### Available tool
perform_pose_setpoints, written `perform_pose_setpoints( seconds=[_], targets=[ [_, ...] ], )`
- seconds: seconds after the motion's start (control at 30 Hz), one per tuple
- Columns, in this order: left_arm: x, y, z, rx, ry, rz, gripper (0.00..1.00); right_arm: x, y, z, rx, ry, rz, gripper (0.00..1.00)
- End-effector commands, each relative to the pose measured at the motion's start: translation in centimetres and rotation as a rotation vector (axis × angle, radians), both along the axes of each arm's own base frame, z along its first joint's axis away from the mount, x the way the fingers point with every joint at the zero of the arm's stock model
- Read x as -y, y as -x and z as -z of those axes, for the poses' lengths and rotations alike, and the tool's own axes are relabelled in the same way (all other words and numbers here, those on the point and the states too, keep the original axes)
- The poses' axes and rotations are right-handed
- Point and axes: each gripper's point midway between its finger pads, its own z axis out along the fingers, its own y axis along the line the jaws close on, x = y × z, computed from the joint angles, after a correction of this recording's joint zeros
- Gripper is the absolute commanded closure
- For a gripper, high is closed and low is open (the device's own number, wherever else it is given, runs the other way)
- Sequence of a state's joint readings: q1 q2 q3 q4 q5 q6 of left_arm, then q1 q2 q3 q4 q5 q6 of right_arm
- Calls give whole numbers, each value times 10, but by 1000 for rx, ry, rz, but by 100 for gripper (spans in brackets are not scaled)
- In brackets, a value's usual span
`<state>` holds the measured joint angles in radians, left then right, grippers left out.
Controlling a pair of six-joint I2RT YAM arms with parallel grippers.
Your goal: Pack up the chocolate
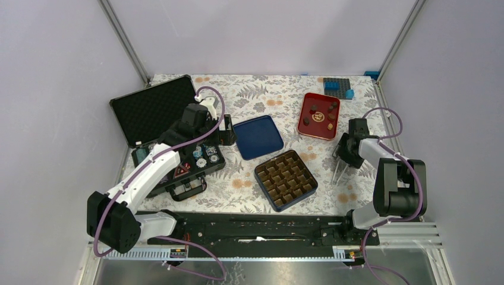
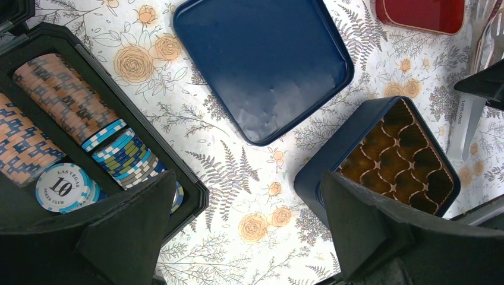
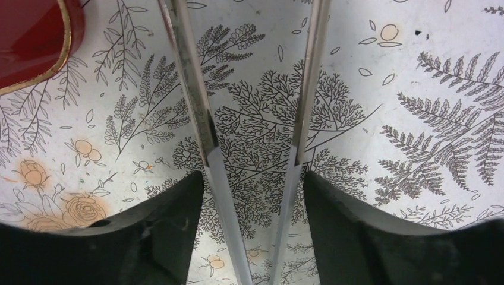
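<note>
Several dark chocolate lumps (image 1: 313, 108) lie in a red tray (image 1: 304, 126) at the back right. A blue tin (image 1: 268, 198) holding a brown grid insert (image 1: 285, 178) stands at the centre; its cells look empty. My right gripper (image 1: 349, 155) is opening around metal tongs (image 1: 340, 172), tips down over the cloth just below the red tray and right of the tin. In the right wrist view both tong arms (image 3: 199, 119) run between my gripper (image 3: 254, 175). My left gripper (image 1: 227, 135) is open and empty, over the cloth (image 2: 248, 177) between the poker case and the tin (image 2: 333, 160).
A blue lid (image 1: 257, 136) lies flat left of the tin. An open black case (image 1: 156, 110) with poker chips (image 2: 65, 119) stands at the left under my left arm. Blue blocks (image 1: 337, 88) sit at the back right. The red tray's corner (image 3: 30, 35) shows beside the tongs.
</note>
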<state>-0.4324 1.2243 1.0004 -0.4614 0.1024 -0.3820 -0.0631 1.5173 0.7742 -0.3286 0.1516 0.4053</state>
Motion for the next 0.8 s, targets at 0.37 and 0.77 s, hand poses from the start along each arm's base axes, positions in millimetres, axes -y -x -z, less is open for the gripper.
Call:
perform_pose_setpoints(
  seconds=[0.37, 0.77],
  targets=[
    [6, -6, -12, 36, 30, 13, 1, -11, 19, 6, -43, -33, -17, 26],
    [5, -7, -15, 43, 29, 8, 1, -20, 14, -16, -29, -59, -38, 76]
  ],
)
